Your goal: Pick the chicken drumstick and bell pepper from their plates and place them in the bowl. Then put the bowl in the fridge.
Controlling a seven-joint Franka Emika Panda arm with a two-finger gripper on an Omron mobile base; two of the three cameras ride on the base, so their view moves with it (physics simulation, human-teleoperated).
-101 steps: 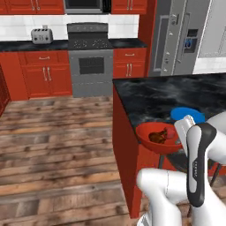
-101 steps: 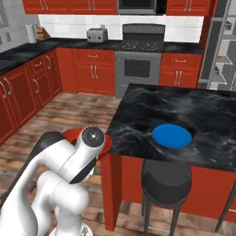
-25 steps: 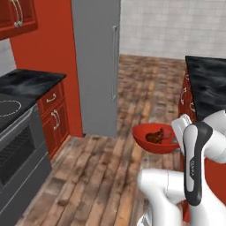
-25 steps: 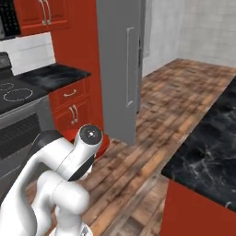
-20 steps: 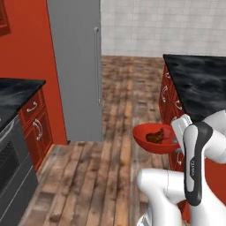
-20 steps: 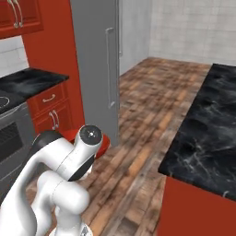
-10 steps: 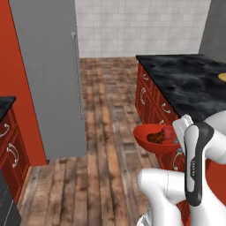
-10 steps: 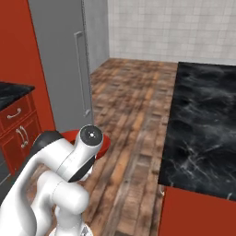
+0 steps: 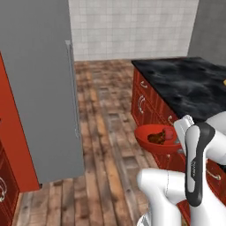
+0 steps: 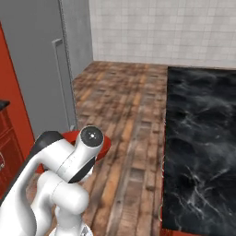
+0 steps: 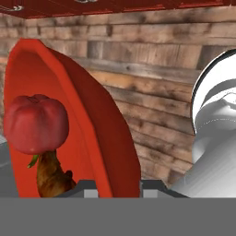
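Wood plank floor runs back to a white tiled wall, w/ red cabinets under a black marble counter on the right side in the left base view. Fridge is seen on the left, tall and grey, door open, long bar handle on its front edge; also seen at in the right base view.

Bowl is held up off the floor, well apart from the fridge and just in front of the counter cabinets. In the hand view the bowl is seen edge-on, rim gripped low in the frame. Gripper is clamped together on the bowl rim, fingertips barely seen at the bottom.

Inside the bowl: bell pepper, red & blocky, sits on top of the chicken drumstick, touching it. Both are made out in the left base view too, drumstick as a brown lump w/ the pepper beside it.

In the right base view the bowl is mostly hidden behind the arm.
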